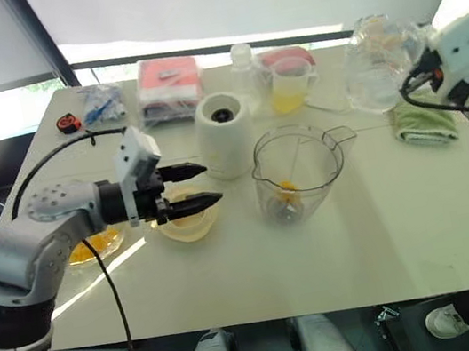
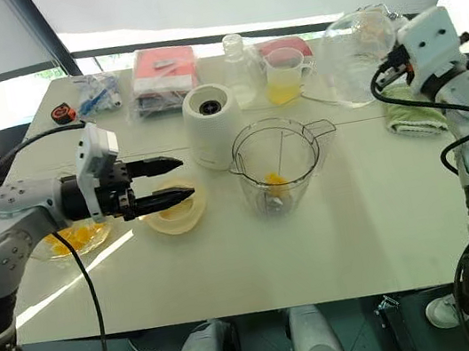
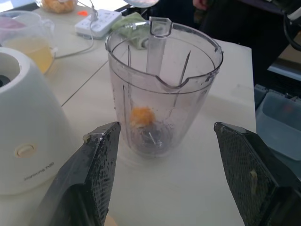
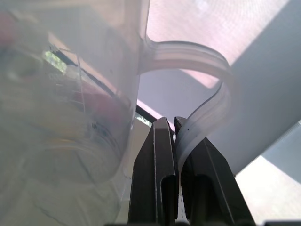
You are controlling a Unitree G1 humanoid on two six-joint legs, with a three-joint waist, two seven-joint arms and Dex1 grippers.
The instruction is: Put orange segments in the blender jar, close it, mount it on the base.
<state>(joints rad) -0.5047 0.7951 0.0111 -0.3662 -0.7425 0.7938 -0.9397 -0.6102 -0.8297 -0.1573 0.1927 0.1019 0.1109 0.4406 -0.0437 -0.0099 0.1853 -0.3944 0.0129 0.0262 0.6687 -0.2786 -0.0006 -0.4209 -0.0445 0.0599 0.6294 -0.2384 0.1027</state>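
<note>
The right gripper (image 4: 171, 122) is clamped tight on the thin handle of a clear jug (image 1: 374, 66), held up off the table (image 1: 389, 240) at the far right, well apart from the jar (image 1: 298, 169). The left gripper (image 1: 211, 184) is partly open and holds nothing; it hangs level above the lid (image 1: 186, 221), pointing at the jar.

The step in hand looks like bringing the jug across to tip its load into the jar. To do it well, the right arm should keep the jug upright until its lip is over the jar's mouth, then tilt slowly. The pinch on the narrow handle could let the jug swing. The left gripper could steady the jar's wall, since the jar is light and nearly empty.

The jar stands upright and open just beside the base (image 1: 225, 132), with one orange segment (image 3: 141, 115) at the bottom by the blade. A dish (image 1: 93, 247) under the left arm holds more segments. A cup (image 1: 293, 84) behind the jar holds pale yellow liquid. The jug's contents cannot be made out.
</note>
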